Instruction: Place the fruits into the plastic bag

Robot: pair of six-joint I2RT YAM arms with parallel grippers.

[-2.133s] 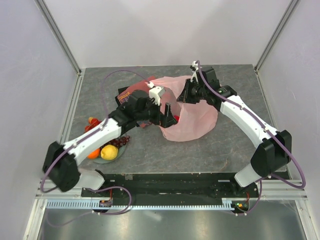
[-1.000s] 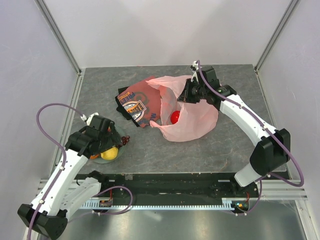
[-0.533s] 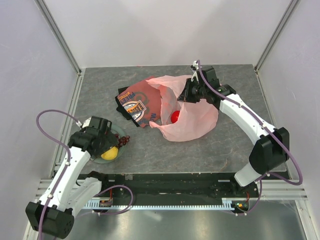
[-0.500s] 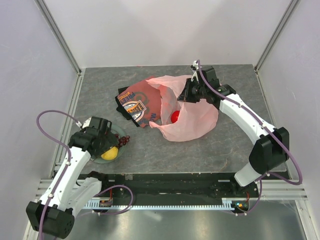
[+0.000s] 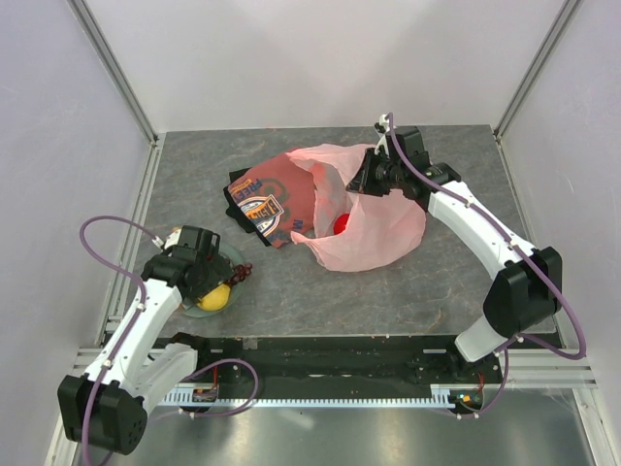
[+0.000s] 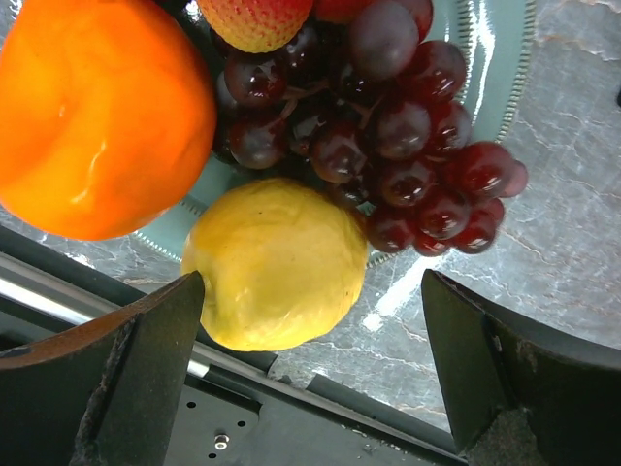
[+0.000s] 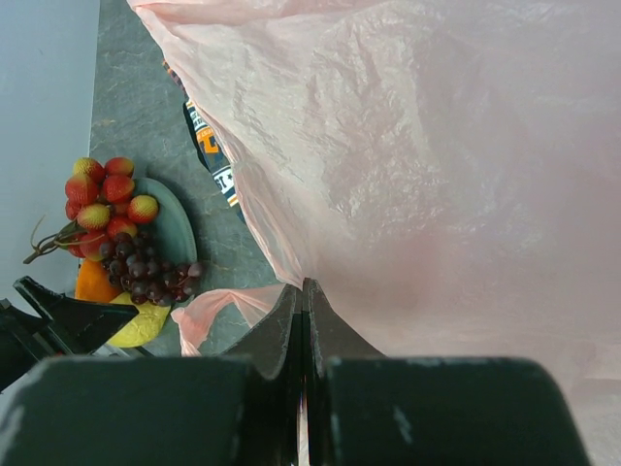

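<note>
Since two seconds ago, the left arm [image 5: 146,311] has swung back from the plastic bag [image 5: 374,233] to the plate [image 6: 505,68] near the table's [image 5: 437,282] front-left edge. The right gripper [image 7: 301,291] is pinched tight on the bag's rim, lifting the mouth; bare table lies between bag and plate. The left gripper [image 6: 312,330] hangs spread wide, straddling the lemon [image 6: 277,262]. The apple [image 5: 341,223] sits inside the bag.

— Colours on the plate [image 6: 505,68]?
— Plate pale green, with a ribbed rim. Orange [image 6: 97,112] glossy orange; lemon [image 6: 277,262] yellow, faintly speckled; grapes [image 6: 408,165] dark purple-red; strawberry [image 6: 254,15] red fading to yellow.
— And elsewhere?
— Plastic bag [image 5: 374,233] translucent pink; apple [image 5: 341,223] bright red; cloth [image 5: 264,202] red, printed with a dark badge; table [image 5: 291,282] grey, marbled.
</note>
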